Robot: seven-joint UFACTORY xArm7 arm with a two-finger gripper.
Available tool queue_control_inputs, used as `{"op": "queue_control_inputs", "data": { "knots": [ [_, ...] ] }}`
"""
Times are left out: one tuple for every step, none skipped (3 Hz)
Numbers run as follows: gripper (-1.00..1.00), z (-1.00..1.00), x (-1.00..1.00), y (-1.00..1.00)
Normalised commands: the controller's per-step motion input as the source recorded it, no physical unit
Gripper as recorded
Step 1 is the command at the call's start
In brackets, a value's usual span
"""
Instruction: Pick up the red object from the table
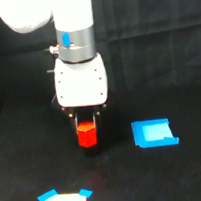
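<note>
We see the black table (185,69), then the white arm (77,50) hanging vertically above it. Its gripper (85,124) is closed around the red object's (86,135) top; the blue piece (153,133) lies toward the exterior view's right of that block.

There is just the one camera, standing off the arm and looking slightly down across the black worktop (197,179) toward a dark backdrop. It sits fairly close (the arm's upper part runs out of the top), facing the wrist (81,80) head-on.
</note>
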Motion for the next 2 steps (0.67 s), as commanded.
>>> {"op": "queue_control_inputs", "data": {
  "knots": [
    [-0.06,1.00,-0.14,-1.00],
    [-0.12,0.90,0.97,0.09]
  ]
}}
